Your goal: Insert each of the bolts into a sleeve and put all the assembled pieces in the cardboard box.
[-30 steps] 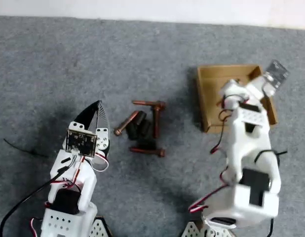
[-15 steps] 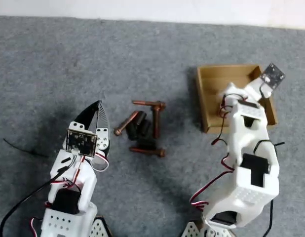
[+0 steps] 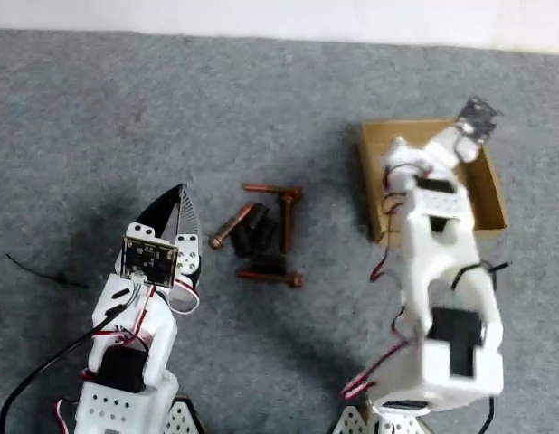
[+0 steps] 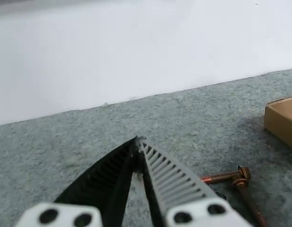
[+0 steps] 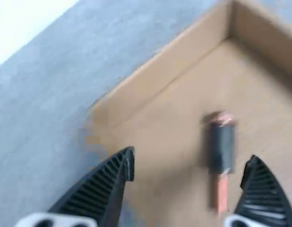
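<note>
Several copper bolts [image 3: 270, 190] and black sleeves [image 3: 252, 238] lie in a loose heap at the table's middle. The cardboard box [image 3: 374, 181] stands to their right. My right arm [image 3: 433, 208] hangs over the box. Its gripper [image 5: 191, 170] is open above the box floor. One assembled piece [image 5: 221, 151], a bolt in a dark sleeve, lies flat on that floor between the spread fingers and is not held. My left gripper [image 3: 181, 193] is shut and empty, well above the mat left of the heap; its tip [image 4: 137, 142] points past two bolts [image 4: 231, 177].
Grey mat [image 3: 261, 99] covers the table, with a white wall strip along the far edge. A black cable [image 3: 31, 271] trails at the left. A corner of the box [image 4: 283, 118] shows in the left wrist view. Open mat lies between the heap and the box.
My right arm has swung left across the box, its wrist camera shifting left and farther back. The left arm and the heap have not moved.
</note>
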`<state>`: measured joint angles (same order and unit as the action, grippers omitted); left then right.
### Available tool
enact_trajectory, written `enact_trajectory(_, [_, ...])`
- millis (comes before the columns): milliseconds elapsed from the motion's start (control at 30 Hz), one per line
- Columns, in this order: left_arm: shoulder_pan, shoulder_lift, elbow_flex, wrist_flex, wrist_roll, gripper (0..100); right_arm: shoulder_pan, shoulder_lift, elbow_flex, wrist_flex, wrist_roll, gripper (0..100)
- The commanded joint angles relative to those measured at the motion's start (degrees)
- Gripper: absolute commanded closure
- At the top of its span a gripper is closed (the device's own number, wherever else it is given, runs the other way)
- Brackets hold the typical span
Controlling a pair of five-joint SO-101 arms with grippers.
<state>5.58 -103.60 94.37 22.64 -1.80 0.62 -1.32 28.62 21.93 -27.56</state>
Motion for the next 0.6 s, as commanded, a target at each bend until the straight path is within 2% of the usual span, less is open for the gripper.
enact_trajectory(0, [0.7,0.3,-0.4,-1.1,-0.2,99,-7.8,-10.8,4.9,1.1,0.9,67.1])
enact_trajectory(133, [0.7,0.3,-0.4,-1.1,-0.2,99,-15.1,-18.9,12.0,1.1,1.4,67.1])
enact_trajectory(300, [0.7,0.3,-0.3,-1.1,-0.2,99,-24.3,-22.6,18.1,0.9,12.4,67.1])
enact_trajectory(467, [0.3,-0.1,-0.4,-1.1,-0.2,99,-28.2,-22.6,19.2,1.1,17.6,67.1])
enact_trajectory(567, [0.3,-0.1,-0.5,-1.1,-0.2,99,-31.0,-22.5,20.4,2.2,27.2,67.3])
